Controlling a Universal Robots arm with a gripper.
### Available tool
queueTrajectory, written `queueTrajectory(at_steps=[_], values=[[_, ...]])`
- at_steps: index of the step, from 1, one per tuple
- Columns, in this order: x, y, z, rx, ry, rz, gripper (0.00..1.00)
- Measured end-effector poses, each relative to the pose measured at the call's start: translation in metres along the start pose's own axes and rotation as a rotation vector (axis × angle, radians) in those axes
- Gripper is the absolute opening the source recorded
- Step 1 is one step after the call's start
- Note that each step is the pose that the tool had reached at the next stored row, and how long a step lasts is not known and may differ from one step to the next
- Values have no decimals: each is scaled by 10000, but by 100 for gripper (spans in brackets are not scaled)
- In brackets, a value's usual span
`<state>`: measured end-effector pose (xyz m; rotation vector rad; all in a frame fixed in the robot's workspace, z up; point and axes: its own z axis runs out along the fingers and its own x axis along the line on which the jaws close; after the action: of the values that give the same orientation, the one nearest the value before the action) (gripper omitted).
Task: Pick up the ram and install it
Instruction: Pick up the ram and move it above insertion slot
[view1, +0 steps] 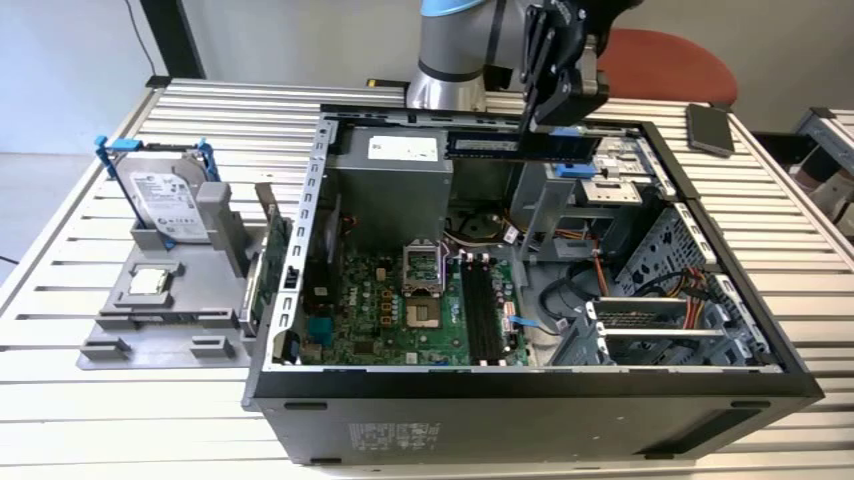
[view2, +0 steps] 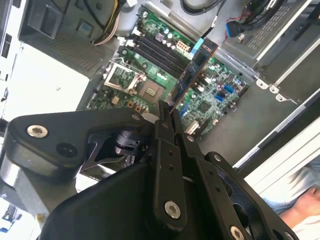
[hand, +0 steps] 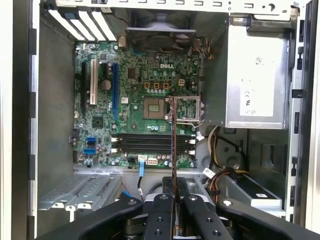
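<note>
The ram (view1: 497, 146) is a long dark-blue stick held level above the back of the open computer case (view1: 534, 382), and my gripper (view1: 550, 130) is shut on the middle of it. In the second wrist view the ram (view2: 196, 64) reaches out from the gripper (view2: 166, 111) over the green motherboard (view2: 210, 102). In the first wrist view the ram (hand: 173, 135) shows edge-on, rising from the gripper (hand: 173, 184) and crossing the black memory slots (hand: 145, 142). Those memory slots (view1: 481, 312) lie well below the stick.
On the exterior view's left, a grey fixture (view1: 174, 325) carries a hard drive (view1: 171, 200) and a small square chip (view1: 150, 282). A green expansion card (view1: 274, 262) stands by the case wall. Drive cages (view1: 654, 320) and cables crowd the case's right side. A hand (view2: 300, 205) rests outside the case.
</note>
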<state>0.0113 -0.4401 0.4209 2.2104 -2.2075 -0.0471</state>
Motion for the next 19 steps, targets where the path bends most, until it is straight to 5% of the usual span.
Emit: queueTrajectory(at_steps=[7, 19], values=[[-21, -71, -2, 0, -1, 0, 0], [-21, -77, -2, 0, -1, 0, 0]])
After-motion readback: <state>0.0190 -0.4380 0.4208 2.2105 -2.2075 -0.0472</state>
